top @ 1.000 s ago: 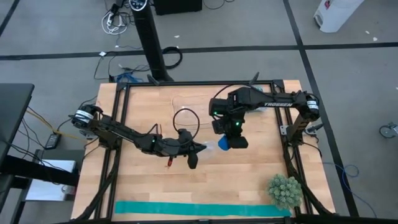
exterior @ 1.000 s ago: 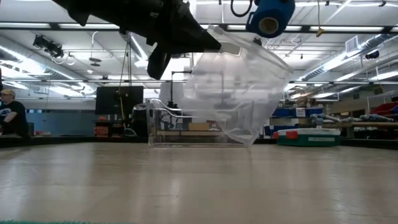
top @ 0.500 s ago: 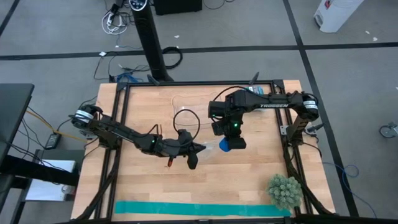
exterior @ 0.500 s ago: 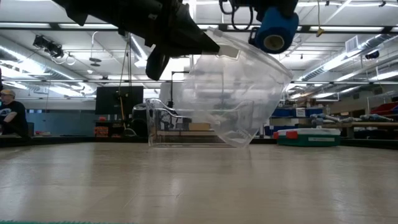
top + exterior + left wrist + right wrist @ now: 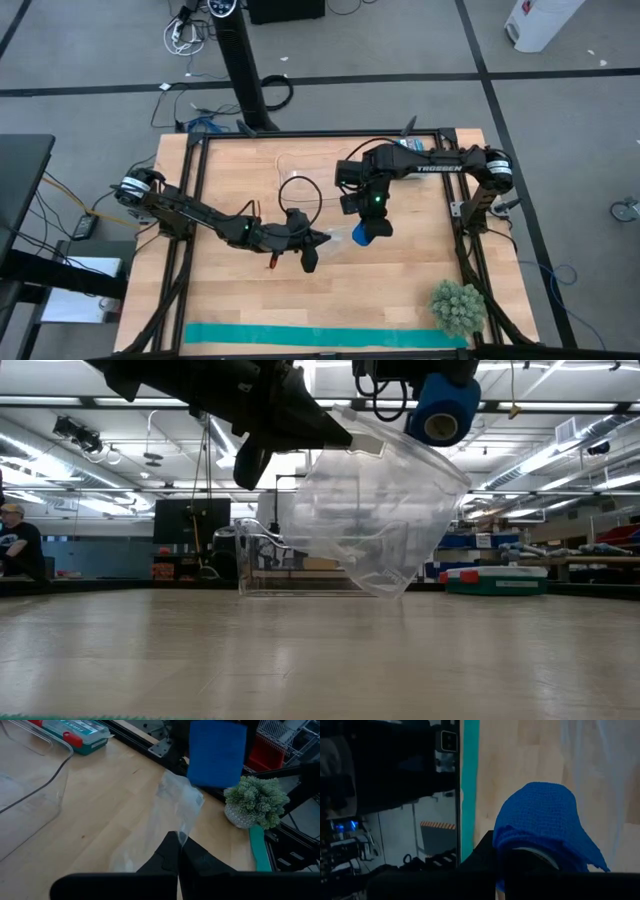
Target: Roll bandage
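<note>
White lettering reading TROSSEN runs along the right arm's forearm in the overhead view; no other writing can be made out. Since half a second ago little has changed: the rolled bandage sits marginally nearer the middle of the table from above, and in the table-level view it hangs at almost the same height; a second ago it was a touch farther toward the right side and higher in the level view. The right gripper hangs above the centre-right of the wooden table, its fingers closed on the bandage, a royal-blue fabric roll whose hollow core faces the table-level camera; in the right wrist view the blue cloth bulges just past the dark fingertips. The left gripper is held mid-table, its fingers pinched shut on the edge of a clear plastic bag, which hangs open in the air above the tabletop; the roll hovers just beside and above the bag's upper rim. A teal-green strip lies flat along the near edge; a small spiky green plant stands at the near right corner; a clear plastic box rests farther back.
</note>
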### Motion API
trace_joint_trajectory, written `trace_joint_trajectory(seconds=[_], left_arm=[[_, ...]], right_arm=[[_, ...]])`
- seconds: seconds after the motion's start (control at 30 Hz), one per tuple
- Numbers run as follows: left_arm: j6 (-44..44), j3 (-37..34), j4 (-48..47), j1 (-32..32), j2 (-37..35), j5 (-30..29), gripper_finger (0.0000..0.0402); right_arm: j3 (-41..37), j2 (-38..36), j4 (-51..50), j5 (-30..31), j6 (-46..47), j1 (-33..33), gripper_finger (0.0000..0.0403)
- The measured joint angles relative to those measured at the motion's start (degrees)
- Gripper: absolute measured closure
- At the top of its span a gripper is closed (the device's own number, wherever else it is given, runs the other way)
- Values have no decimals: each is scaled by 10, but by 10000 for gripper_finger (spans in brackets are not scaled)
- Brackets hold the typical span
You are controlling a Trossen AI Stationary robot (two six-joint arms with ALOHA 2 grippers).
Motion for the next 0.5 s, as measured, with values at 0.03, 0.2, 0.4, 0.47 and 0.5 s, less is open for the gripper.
trace_joint_trajectory(seconds=[0.03,0.2,0.4,0.47,0.5], left_arm=[[0,0,0,0,0,0,401],[1,0,-3,-1,0,0,401],[1,0,-4,0,0,0,401],[1,0,-4,-1,0,0,401],[0,0,-4,-1,0,0,401]], right_arm=[[0,-2,0,0,3,-2,398],[0,-5,2,-1,15,-17,398],[0,-5,17,-4,24,-25,398],[0,-5,23,-15,30,-24,398],[0,-5,23,-20,33,-23,398]])
